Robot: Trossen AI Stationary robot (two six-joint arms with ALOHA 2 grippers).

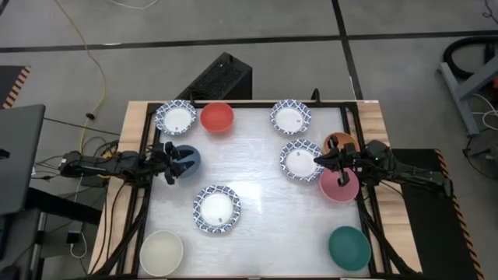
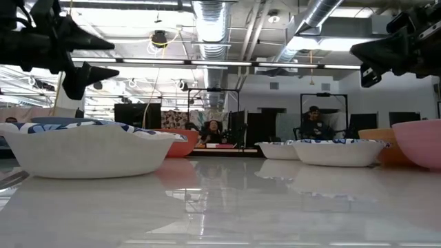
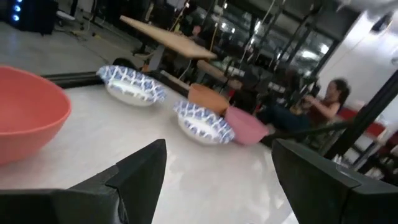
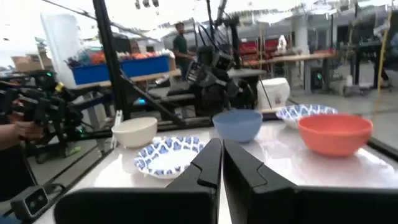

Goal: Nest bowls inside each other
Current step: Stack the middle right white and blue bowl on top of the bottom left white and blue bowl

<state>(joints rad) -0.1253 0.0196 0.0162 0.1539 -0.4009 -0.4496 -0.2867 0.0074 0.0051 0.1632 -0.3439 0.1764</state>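
Left gripper (image 1: pixel 173 163) is hovering, jaws wide, over the dark blue bowl (image 1: pixel 189 161) at nine o'clock; right gripper (image 1: pixel 320 161), jaws narrow and empty, is hanging at three o'clock.

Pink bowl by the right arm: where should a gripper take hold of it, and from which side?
Judging by its pose, the rim. The pink bowl sits upright and open-topped, so one finger inside and one outside the thin wall, coming from above, should hold. Its side toward the orange bowl and patterned bowl is crowded; the rim nearest the teal bowl looks freest. The right gripper, shut, hovers close by.
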